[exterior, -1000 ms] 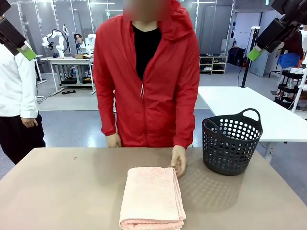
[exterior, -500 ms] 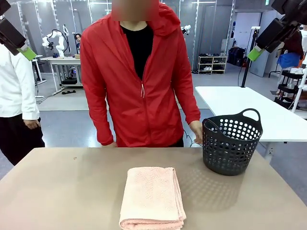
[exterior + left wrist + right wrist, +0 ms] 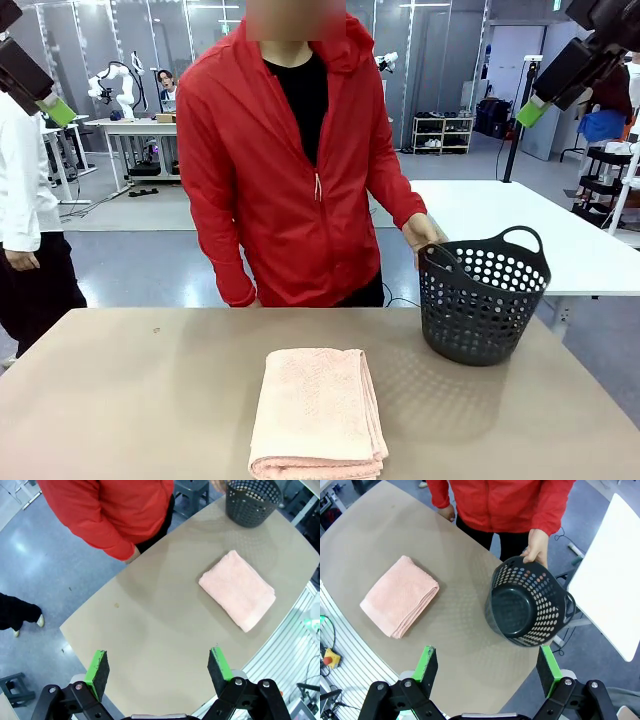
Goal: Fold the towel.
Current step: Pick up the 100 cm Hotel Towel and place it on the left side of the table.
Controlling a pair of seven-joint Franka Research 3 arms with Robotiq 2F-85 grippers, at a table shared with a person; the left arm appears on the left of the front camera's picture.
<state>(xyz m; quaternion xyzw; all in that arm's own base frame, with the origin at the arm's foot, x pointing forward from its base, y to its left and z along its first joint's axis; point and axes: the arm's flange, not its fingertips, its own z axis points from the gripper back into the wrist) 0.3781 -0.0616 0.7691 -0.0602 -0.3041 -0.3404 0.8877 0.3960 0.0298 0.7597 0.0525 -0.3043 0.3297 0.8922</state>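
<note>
the salmon-pink towel (image 3: 318,412) lies folded near the tabletop's (image 3: 140,400) front edge, both the left claw (image 3: 158,666) and right claw (image 3: 483,670) hang high, wide open and empty, so any tidying should press the layers flat without dragging.

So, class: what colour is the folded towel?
Salmon pink towel; the right wrist view shows it best.
</note>
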